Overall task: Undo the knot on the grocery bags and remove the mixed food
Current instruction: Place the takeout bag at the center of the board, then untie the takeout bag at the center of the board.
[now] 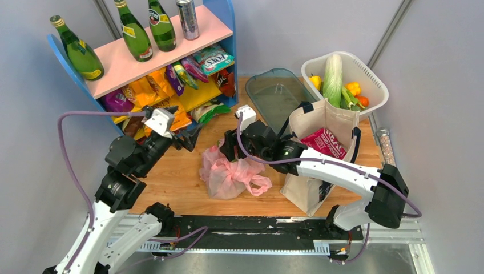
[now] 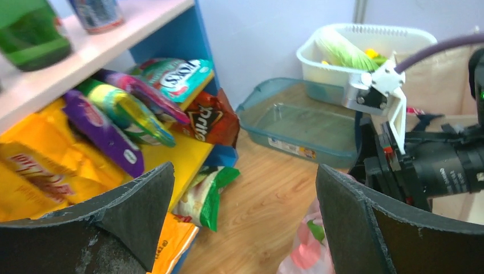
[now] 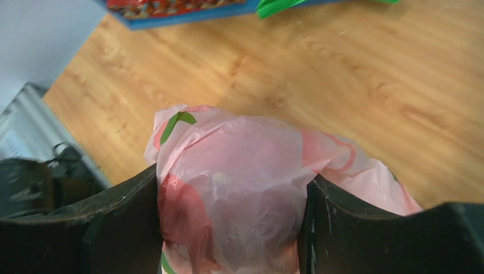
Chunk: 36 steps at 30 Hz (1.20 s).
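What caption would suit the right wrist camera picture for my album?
Right gripper clamped around a crinkly translucent pink plastic bag, light wooden tabletop behind.

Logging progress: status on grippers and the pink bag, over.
Left gripper open, empty, by shelf. Right gripper closed on pink bag. Tote just right of bag.

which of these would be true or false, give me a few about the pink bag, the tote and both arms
1. The right fingers press the pink bag from both sides. True.
2. The left fingers hold a snack packet. False: they stand open, holding nothing.
3. The pink bag lies inside the tote. False: it sits on the table beside the tote.
4. Green bottles stand on top of the shelf. True.
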{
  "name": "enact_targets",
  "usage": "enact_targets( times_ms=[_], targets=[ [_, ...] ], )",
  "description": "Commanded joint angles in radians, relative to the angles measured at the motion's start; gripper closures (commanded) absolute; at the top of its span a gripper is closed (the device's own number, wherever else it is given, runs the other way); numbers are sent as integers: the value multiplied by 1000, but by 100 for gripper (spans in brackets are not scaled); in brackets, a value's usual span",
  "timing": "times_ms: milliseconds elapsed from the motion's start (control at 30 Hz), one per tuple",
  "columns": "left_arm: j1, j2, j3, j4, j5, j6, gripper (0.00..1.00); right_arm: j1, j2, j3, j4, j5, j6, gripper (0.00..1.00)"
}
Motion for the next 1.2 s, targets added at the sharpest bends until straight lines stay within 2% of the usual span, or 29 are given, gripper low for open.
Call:
enact_targets(
  times_ms=[0, 100, 167, 367, 400, 433, 467, 533, 600, 633, 767, 933, 1000, 1100, 1167],
  targets=[
    [5, 57, -34, 35, 111, 58, 0, -1, -38, 16, 70, -263, 110, 100],
    [5, 71, -54, 38, 142, 44, 0, -1, -78, -5, 102, -379, 158, 100],
    [5, 77, -58, 41, 161, 39, 0, -3, -90, -22, 107, -374, 175, 100],
    [5, 109, -57, 36, 188, 39, 0, -39, -15, -67, 63, -94, 195, 99],
    [5, 118, -57, 32, 200, 40, 0, -45, 7, -59, 49, -50, 187, 91],
    [5, 122, -56, 31, 209, 39, 0, -48, 25, -45, 32, -16, 165, 76],
    [5, 133, -55, 26, 228, 40, 0, -51, 39, -26, 15, 17, 143, 52],
    [5, 154, -43, 11, 259, 43, 0, -52, 37, 7, -18, 57, 95, 16],
    [5, 181, -36, -10, 292, 42, 0, -52, 3, 10, -22, 63, 49, 3],
    [5, 190, -29, -14, 303, 37, 0, -52, -33, 5, -22, 61, 28, 0],
    [5, 216, -19, -25, 329, 16, 0, -46, -162, -70, -20, 28, -31, 0],
    [5, 213, -18, -65, 330, -49, 0, -35, -320, -225, 19, -85, -86, 0],
    [5, 217, -24, -102, 341, -83, 2, -32, -349, -256, 20, -98, -86, 0],
    [5, 251, -24, -215, 370, -109, 12, -29, -352, -272, 27, -105, -79, 0],
    [5, 265, -39, -267, 354, -131, 12, -23, -326, -272, 45, -129, -102, 0]
  ],
)
